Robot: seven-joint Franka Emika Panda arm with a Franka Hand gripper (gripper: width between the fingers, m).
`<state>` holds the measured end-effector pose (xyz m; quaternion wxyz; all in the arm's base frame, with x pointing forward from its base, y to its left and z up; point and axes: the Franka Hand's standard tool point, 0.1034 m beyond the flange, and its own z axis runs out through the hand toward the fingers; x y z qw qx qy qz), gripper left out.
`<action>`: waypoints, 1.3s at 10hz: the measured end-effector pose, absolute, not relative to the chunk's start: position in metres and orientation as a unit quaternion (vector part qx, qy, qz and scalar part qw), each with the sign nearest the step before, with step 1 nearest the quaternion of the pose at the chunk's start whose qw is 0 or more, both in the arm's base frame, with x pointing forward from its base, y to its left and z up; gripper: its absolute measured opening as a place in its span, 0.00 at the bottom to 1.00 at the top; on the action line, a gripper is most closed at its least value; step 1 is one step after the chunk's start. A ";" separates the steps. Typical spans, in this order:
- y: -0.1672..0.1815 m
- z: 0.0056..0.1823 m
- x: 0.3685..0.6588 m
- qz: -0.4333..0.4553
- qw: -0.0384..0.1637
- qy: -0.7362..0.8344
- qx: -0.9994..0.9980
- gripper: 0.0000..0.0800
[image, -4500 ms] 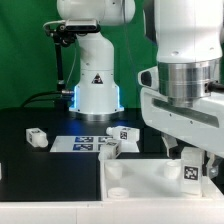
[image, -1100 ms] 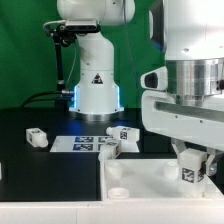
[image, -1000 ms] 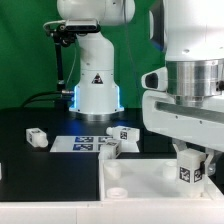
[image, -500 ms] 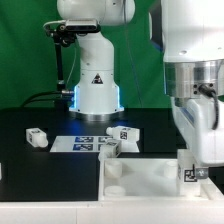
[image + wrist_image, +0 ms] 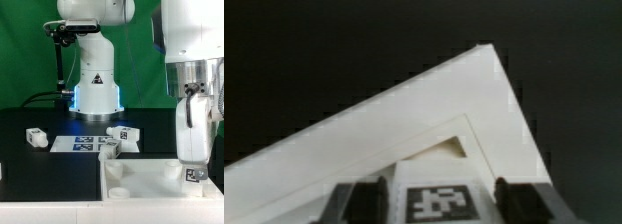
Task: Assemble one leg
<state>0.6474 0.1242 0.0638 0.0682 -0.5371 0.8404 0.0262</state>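
Note:
My gripper [image 5: 190, 170] hangs at the exterior view's right, shut on a white leg [image 5: 191, 176] with a black-and-white tag. It holds the leg upright over the near right corner of the large white tabletop [image 5: 135, 182]. In the wrist view the tagged leg [image 5: 441, 200] sits between my two dark fingers [image 5: 349, 202], and the gripper [image 5: 434, 206] is above the tabletop's pointed corner [image 5: 438, 110]. The corner hole is hidden under the leg. Three more legs lie on the black table: one at the left [image 5: 37, 138] and two near the middle [image 5: 110, 147] [image 5: 125, 134].
The marker board [image 5: 82, 143] lies flat on the black table behind the tabletop. The arm's white base [image 5: 97, 90] stands at the back centre with cables to its left. A green backdrop closes off the rear.
The gripper has turned about its vertical axis, now showing its narrow side, and has moved slightly sideways at the same height. The loose legs have not moved.

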 end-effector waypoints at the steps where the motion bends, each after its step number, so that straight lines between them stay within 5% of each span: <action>1: 0.124 0.064 0.647 0.026 0.068 0.836 -0.543 0.55; 2: 0.124 0.064 0.647 0.026 0.068 0.836 -0.544 0.71; 4: 0.123 0.067 0.648 0.015 0.075 0.759 -0.647 0.79; 10: 0.114 0.073 0.646 -0.012 0.077 0.539 -0.839 0.81; 13: 0.114 0.068 0.647 -0.039 0.054 0.337 -0.939 0.81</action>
